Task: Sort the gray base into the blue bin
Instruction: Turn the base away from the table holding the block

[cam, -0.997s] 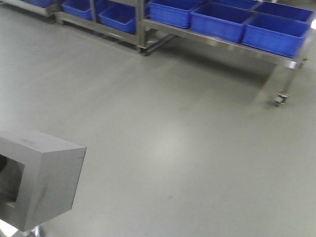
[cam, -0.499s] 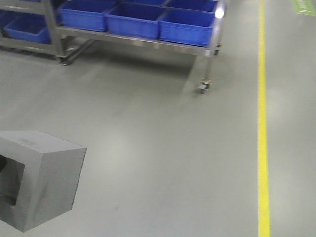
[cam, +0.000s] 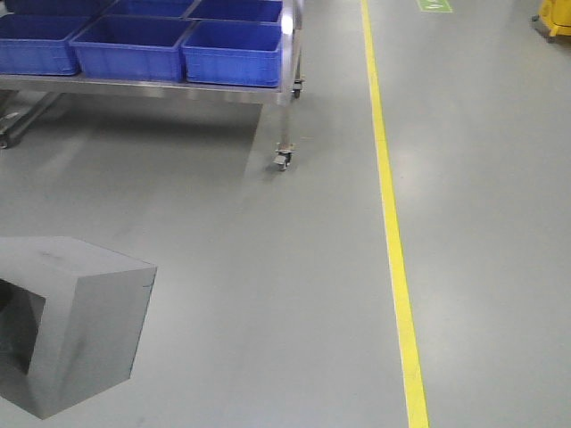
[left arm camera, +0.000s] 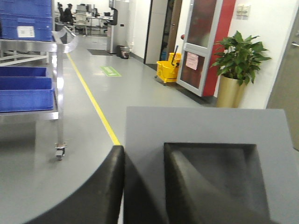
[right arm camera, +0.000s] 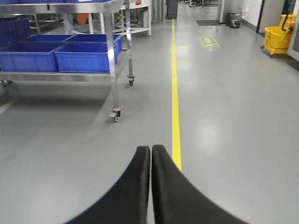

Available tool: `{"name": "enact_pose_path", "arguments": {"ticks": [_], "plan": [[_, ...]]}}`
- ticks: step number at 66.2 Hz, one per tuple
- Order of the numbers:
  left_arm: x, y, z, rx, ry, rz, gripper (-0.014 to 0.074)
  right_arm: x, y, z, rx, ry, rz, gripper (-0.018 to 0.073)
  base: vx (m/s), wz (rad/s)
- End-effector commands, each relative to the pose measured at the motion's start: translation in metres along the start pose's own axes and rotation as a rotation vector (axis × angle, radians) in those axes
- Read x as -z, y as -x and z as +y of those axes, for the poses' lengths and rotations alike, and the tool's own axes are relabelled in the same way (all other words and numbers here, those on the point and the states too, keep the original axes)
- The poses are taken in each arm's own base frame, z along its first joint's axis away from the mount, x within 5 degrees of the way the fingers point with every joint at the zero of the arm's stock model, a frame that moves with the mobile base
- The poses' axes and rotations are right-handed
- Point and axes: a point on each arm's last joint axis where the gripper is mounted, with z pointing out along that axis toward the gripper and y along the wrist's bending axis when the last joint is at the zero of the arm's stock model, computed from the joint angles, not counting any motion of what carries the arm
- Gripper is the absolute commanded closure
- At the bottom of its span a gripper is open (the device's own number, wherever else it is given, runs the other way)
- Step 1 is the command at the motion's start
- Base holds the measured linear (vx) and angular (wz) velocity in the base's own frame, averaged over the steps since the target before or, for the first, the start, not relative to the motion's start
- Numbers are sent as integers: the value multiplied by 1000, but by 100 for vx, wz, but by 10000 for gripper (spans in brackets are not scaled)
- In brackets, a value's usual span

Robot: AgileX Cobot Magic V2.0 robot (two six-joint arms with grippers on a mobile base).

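While gray base (cam: 71, 321) sits clamped by one wall in left fingers (left arm camera: 105, 186), blue bin (cam: 232, 52) on rack (cam: 178, 87) is well apart, upper left. Right fingers (right arm camera: 140, 186) pressed together, empty. Grip depth unclear, probably shallow: any jolt could tip base out.

The black, curved-fingered left claw (left arm camera: 142, 156) is clamped on one wall of the matte gray cube-like block (left arm camera: 205, 126). One finger (left arm camera: 88, 196) sits outside the wall at 7 o'clock, the other inside the square recess. The matching black right claw (right arm camera: 151, 149) rises from 6 o'clock, its fingers pressed together on nothing.
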Motion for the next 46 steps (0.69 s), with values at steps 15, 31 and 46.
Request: {"name": "enact_pose_path", "arguments": {"ticks": [15, 31, 46], "plan": [[2, 19, -4, 12, -24, -136, 594, -1, 5, 0, 16, -3, -52, 564, 21, -18], [2, 19, -4, 12, -24, -136, 594, -1, 5, 0, 16, -3, -52, 564, 28, -7], [2, 19, -4, 12, -24, -136, 594, -1, 5, 0, 16, -3, -52, 564, 33, -1]]}}
